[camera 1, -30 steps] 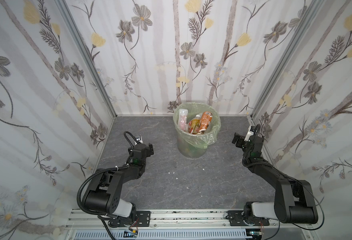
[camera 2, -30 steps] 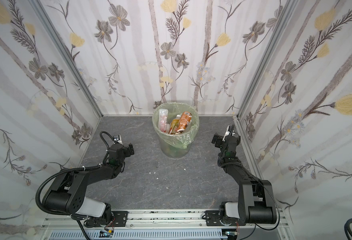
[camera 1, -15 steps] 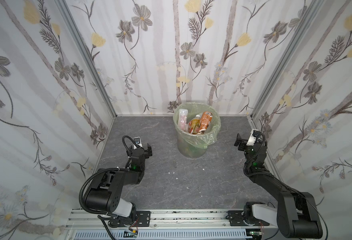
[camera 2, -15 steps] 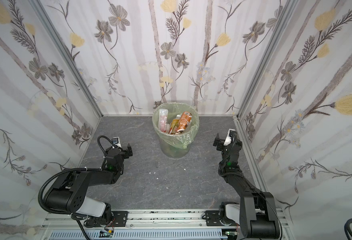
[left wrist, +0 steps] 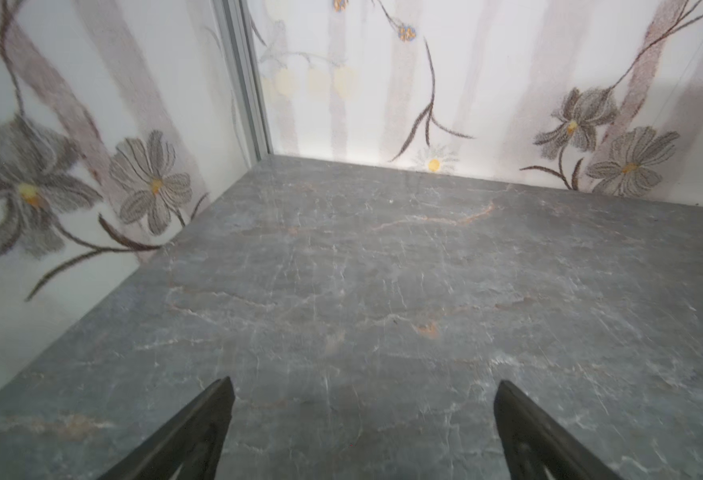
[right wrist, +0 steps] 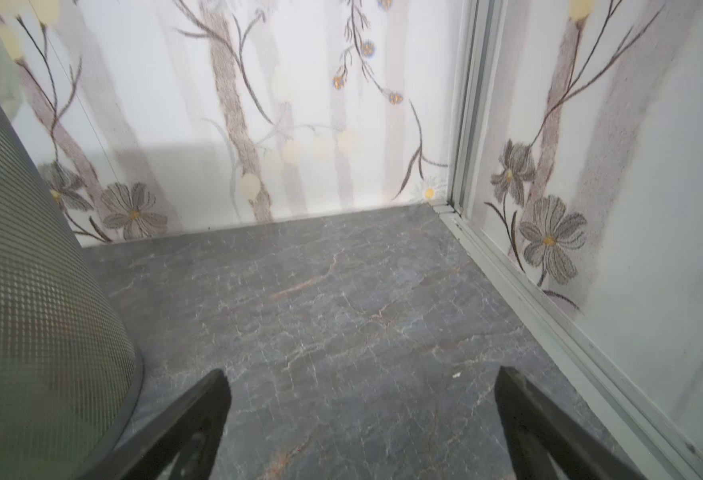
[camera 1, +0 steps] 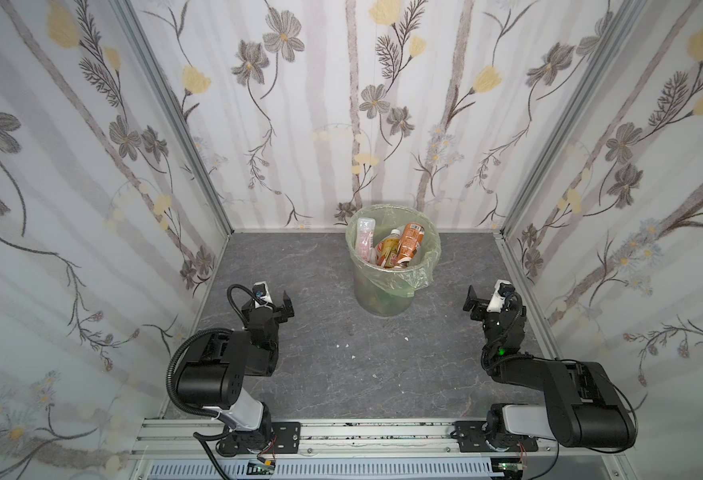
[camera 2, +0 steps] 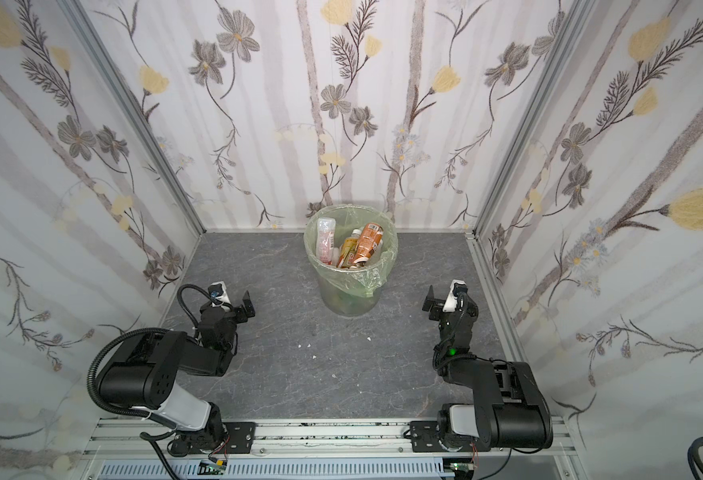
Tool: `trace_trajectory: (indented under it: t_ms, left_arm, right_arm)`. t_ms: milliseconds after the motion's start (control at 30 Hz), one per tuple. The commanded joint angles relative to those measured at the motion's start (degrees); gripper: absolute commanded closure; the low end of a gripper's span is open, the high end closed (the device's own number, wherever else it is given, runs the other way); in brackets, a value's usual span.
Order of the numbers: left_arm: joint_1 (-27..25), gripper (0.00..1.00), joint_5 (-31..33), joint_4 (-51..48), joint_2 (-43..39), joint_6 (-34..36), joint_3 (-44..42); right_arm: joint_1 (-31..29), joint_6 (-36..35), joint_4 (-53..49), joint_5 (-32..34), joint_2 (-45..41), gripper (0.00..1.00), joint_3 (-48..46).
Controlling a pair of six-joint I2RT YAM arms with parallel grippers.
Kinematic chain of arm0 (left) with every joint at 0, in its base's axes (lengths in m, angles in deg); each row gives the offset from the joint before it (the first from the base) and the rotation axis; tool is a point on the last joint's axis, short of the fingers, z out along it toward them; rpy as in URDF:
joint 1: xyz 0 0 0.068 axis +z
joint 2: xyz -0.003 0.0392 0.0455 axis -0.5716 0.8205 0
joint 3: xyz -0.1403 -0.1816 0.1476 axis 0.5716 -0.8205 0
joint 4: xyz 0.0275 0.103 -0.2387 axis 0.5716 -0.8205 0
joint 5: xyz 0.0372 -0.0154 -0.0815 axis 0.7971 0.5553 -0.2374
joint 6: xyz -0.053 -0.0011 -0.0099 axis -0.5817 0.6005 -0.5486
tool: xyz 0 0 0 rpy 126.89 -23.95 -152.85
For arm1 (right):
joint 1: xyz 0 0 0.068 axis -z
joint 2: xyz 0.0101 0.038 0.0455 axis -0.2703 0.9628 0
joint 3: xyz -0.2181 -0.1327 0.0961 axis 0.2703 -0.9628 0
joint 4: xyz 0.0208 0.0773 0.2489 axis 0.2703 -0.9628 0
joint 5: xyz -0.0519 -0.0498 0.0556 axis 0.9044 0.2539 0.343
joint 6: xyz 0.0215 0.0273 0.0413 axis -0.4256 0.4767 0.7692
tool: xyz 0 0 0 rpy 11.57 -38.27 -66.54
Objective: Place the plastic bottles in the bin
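We see the bottles (camera 1: 410,243) inside the bin (camera 1: 383,296); none lies on the floor (camera 1: 341,374) around the bin. The left gripper (left wrist: 364,382) and the right gripper (right wrist: 362,370), on the 2 sides of the bin, are spread wide and empty. We judge the task finished; the next move is only to park the arms.

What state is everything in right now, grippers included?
bin: upright, holding bottles
plastic bottles: inside the bin, leaning on end
liner bag: folded over the rim
left gripper: open, empty
right gripper: open, empty, apart from the bin
table: no bottles on it, a few white specks
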Motion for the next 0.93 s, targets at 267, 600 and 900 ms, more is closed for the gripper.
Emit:
trace_trajectory:
  t_ms: [267, 600, 900]
  left_arm:
    - [1.53, 0.0, -3.19, 7.58, 0.29, -3.17, 0.56]
    - [1.56, 0.0, -3.19, 7.56, 0.29, -3.07, 0.56]
    - [0.46, 0.0, 2.5, 7.79, 0.1, -3.76, 0.11]
  right_arm:
    - [-0.16, -0.56, 7.95, 0.64, 0.32, 0.0, -0.63]
    - [-0.43, -3.38, 5.28, -5.84, 0.55, 0.0, 0.94]
    - [0.19, -2.74, 5.08, -6.67, 0.49, 0.0, 1.02]
